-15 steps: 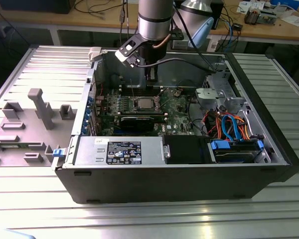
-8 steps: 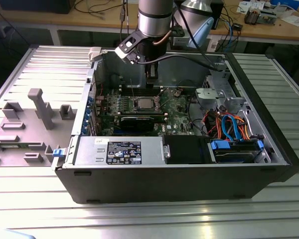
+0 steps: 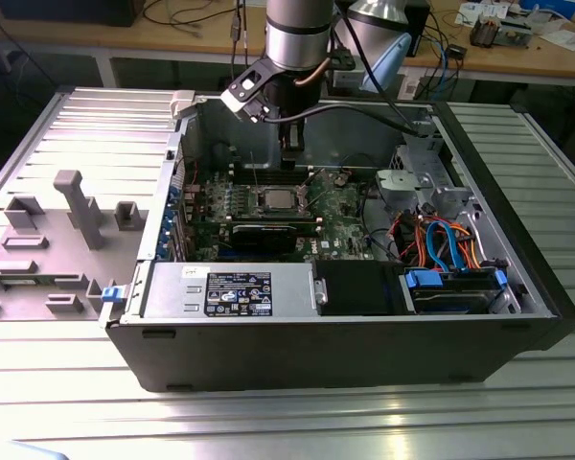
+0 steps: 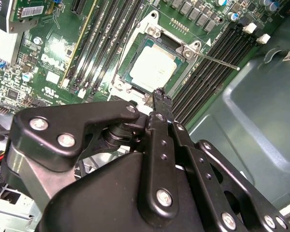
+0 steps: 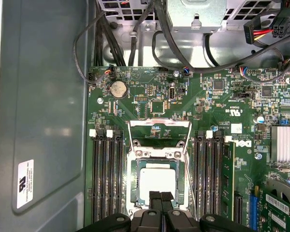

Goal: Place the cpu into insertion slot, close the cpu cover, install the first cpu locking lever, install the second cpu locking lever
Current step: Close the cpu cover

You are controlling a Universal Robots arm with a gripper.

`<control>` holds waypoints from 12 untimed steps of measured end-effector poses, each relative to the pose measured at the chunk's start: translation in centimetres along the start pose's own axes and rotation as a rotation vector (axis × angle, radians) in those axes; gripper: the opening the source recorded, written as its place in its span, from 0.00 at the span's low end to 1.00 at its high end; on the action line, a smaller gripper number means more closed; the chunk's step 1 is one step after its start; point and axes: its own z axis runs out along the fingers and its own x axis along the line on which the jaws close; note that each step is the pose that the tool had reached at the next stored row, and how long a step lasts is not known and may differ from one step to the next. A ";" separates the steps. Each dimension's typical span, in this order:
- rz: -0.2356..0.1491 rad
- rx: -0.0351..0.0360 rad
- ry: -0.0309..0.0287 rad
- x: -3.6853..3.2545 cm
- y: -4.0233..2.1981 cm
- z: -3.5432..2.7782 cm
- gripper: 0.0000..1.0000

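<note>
A: where's the chip?
B: small flat square silver-grey cpu [image 5: 157, 180] lies flat in the square silver-rimmed insertion slot [image 5: 134, 186] on the green motherboard [image 5: 150, 96]. looks square to the rim, as far as I can judge
A: cover?
B: silvery windowed cpu cover [image 5: 159, 123] is tipped up on its hinge side, not shut yet, so the chip is exposed
A: gripper?
B: black two-finger gripper [image 5: 160, 197] hangs over the slot edge opposite the hinge. fingertips pressed together, nothing between them
A: room to move?
B: tight. long black memory slots [image 5: 106, 179] flank the slot on both sides, and a thin wire locking lever [image 4: 217, 61] sticks out over one bank. grey metal case wall [image 5: 43, 121] is well apart
</note>
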 end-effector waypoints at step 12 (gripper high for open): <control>0.000 0.0002 -0.0010 -0.01 0.60 -0.20 0.11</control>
